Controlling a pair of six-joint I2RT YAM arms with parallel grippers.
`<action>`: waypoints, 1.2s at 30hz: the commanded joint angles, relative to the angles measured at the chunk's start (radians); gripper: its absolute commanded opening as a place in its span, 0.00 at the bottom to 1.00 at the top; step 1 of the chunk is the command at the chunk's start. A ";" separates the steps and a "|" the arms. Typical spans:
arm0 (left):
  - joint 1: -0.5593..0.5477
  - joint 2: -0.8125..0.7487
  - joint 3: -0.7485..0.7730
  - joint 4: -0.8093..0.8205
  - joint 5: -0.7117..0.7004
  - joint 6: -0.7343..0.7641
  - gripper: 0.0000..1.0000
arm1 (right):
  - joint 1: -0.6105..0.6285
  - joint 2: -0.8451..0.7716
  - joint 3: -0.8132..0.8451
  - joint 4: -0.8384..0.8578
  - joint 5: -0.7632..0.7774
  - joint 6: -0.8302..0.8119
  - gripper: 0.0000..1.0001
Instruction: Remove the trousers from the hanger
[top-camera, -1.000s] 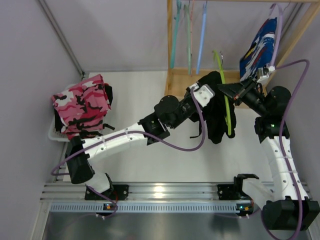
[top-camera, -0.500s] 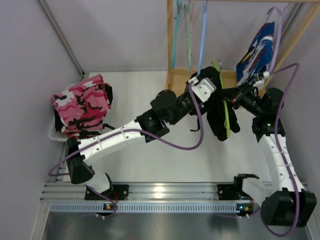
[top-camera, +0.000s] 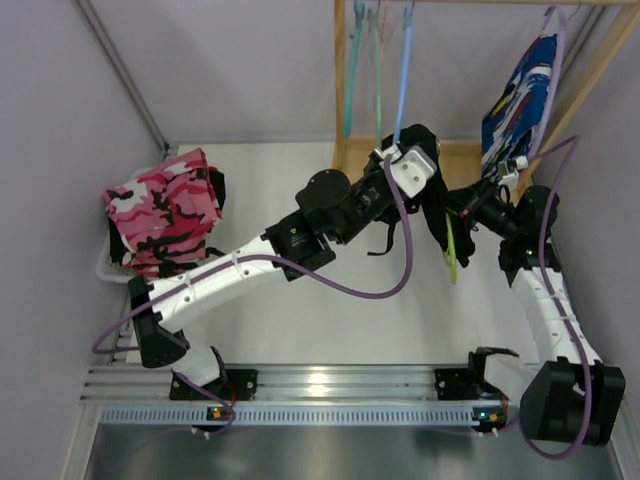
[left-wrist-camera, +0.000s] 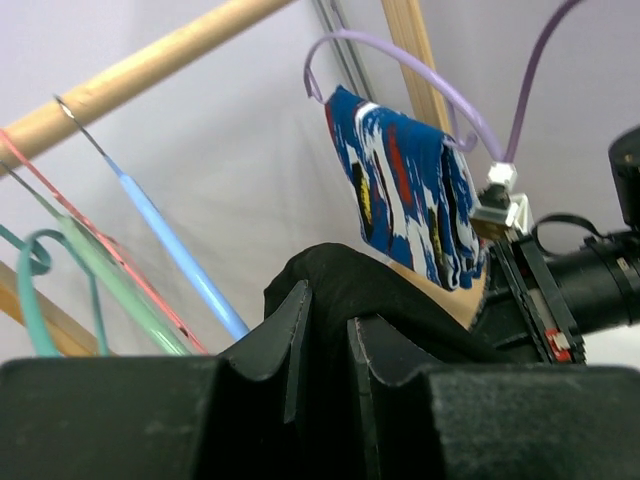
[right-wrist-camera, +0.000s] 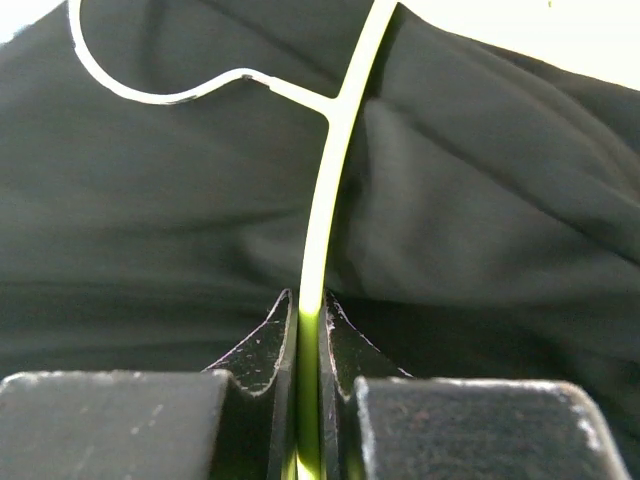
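Left jaws pinch black trousers, right jaws clamp green hanger; camouflage trousers fill bin.

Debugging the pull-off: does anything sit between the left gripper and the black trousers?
Nothing visible does. The left gripper has its fingers closed on the black trousers, so there is no gap to block. The right gripper clamps the green hanger lying against the cloth.

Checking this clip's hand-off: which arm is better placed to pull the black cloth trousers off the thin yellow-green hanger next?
Left. The left arm's fingers pinch the soft black cloth trousers, while the right arm's fingers clamp the thin yellow-green hanger, so the right likely steadies it.
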 joint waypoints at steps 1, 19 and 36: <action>0.000 -0.112 0.191 0.376 -0.036 0.048 0.00 | -0.039 0.028 -0.062 0.094 -0.023 -0.063 0.00; 0.025 -0.338 -0.007 0.286 -0.188 0.013 0.00 | -0.040 0.037 0.018 0.014 0.026 -0.126 0.00; 0.681 -0.634 -0.237 -0.035 -0.200 -0.485 0.00 | -0.040 0.076 0.042 0.014 0.040 -0.161 0.00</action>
